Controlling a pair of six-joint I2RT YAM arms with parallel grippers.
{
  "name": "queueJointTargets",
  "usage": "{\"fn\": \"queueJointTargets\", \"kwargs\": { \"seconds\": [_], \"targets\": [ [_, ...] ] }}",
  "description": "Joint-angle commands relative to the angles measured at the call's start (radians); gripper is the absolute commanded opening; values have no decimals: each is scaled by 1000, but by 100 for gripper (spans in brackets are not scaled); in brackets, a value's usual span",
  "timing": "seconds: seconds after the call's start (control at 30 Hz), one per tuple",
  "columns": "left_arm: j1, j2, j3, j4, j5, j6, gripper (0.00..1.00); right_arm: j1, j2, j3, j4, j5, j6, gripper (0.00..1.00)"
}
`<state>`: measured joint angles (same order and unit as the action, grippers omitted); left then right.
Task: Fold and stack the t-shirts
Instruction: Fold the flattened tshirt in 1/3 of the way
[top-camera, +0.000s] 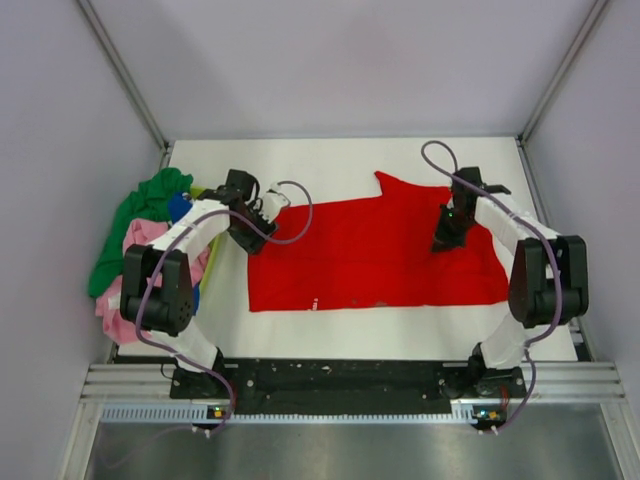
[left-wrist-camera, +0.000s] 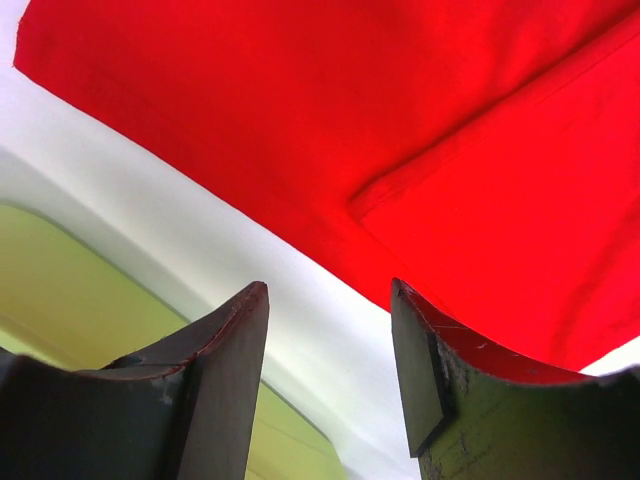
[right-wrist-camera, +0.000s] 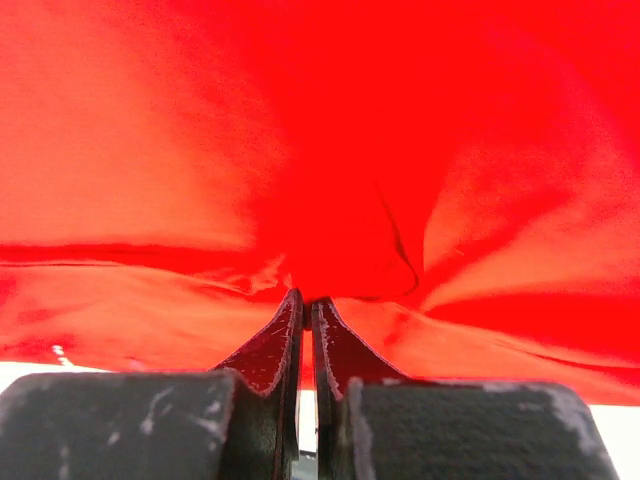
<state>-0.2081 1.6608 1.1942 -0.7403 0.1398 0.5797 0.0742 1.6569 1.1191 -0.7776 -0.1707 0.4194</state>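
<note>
While the right gripper (right-wrist-camera: 307, 305) pinches the partly folded red t-shirt (top-camera: 370, 255) at table (top-camera: 330, 160) centre and the left gripper (left-wrist-camera: 330, 300) gapes empty at its 9 o'clock edge, other tees (top-camera: 140, 230) lie heaped, unstacked.

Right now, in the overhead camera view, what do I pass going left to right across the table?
heap of green and pink t-shirts → left hand → red t-shirt → right hand, pinching that shirt's right part.
</note>
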Motion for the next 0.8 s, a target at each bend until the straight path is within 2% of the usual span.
{"fn": "queueJointTargets", "kwargs": {
  "seconds": [0.0,0.27,0.3,0.43,0.6,0.77],
  "targets": [
    [10,11,35,10,-6,12,57,65,65,128,-20,-39,-5,0],
    [13,37,41,4,-8,16,57,107,213,272,-35,-76,-19,1],
    [13,40,44,2,-6,16,56,110,228,289,-35,-82,-21,3],
    [13,45,48,-1,-2,14,56,119,277,329,-23,-166,-47,29],
    [13,48,65,-8,-3,17,56,148,265,366,96,-285,-94,39],
    [12,56,102,-50,29,14,57,145,213,407,124,-287,-140,49]
  ]
}}
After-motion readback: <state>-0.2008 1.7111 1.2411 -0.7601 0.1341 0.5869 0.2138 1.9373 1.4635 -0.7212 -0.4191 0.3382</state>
